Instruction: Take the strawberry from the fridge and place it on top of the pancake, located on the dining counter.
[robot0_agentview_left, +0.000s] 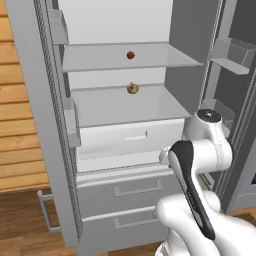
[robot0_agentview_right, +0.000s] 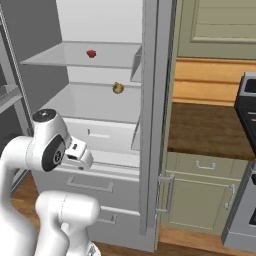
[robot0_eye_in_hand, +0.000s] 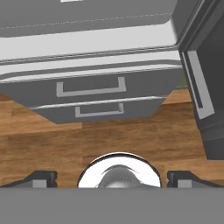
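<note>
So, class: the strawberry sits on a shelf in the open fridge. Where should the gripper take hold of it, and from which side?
Grip the strawberry across its round middle, coming straight in from the fridge's open front. It lies on the upper shelf with clear space around it, so open jaws could probably close on either side.

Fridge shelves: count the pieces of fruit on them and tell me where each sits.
2. The strawberry sits on the upper shelf; the yellowish-brown fruit sits on the shelf below, toward the back. Anything inside the closed drawers would be hidden.
</note>
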